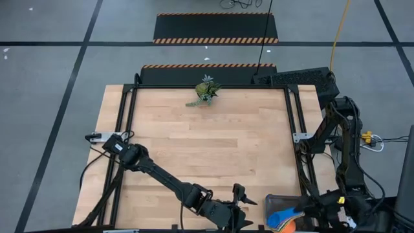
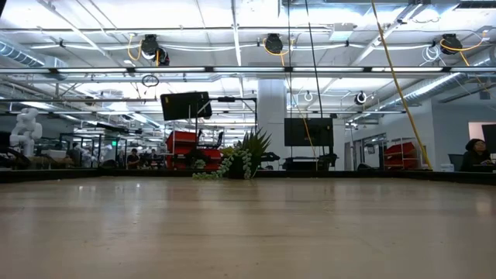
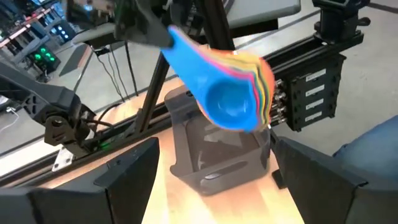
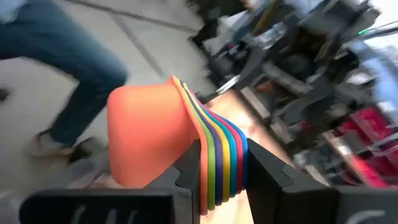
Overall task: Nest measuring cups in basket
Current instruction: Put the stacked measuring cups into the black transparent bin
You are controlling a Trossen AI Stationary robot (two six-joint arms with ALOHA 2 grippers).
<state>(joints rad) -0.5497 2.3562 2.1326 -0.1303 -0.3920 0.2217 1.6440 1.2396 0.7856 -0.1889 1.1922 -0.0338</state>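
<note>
The measuring cups (image 3: 231,81) are nested in one stack, light blue innermost and orange (image 4: 146,134) outermost. My right gripper (image 4: 221,177), at the table's near right corner, is shut on them. They hang tilted just above the dark grey basket (image 3: 214,158), which rests on its base on the wood (image 1: 279,202). My left gripper (image 1: 244,206) is open near the table's near edge. It points toward the basket from the left and has nothing between its fingers (image 3: 127,180). My right gripper pinches the stacked flat handles (image 4: 219,163) of the nested cups between its two fingers. It comes about level from the table's right side. The bowls stick out past the fingertips. The stack is lifted clear, tilted on its side over the basket, the blue bowl's mouth (image 3: 229,102) facing my left gripper.
A small green plant sprig (image 1: 206,90) lies at the table's far edge. Dark frame rails (image 1: 299,129) run along the table's sides. A person's legs in jeans (image 4: 68,68) show beyond the table in the right wrist view. Bare wood lies across the table's middle.
</note>
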